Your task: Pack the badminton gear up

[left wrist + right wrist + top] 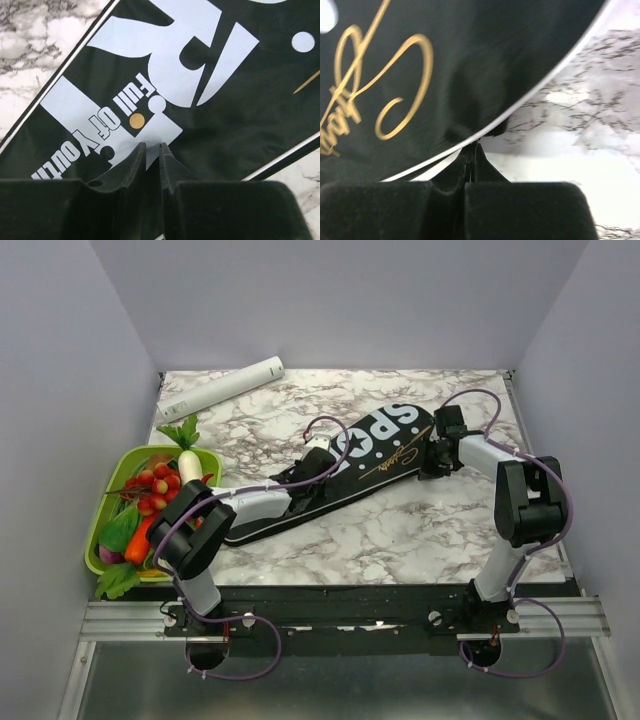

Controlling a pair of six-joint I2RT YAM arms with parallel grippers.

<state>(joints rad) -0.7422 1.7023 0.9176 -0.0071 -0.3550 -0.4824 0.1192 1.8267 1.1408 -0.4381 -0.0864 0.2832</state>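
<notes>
The black bag (370, 455) lies slantwise across the desk (420, 530), with the right end effector (471, 150) pinched tight on its piped rim at the wide end, likely to steady or lift it, while the left end effector (152, 150) sits mid-bag, closed to a sliver, any grip on cloth unclear — no rackets show.

The long black racket bag (370, 465) (white "SPORT" lettering, gold script) lies flat, diagonally across the marble table (400, 530).
</notes>
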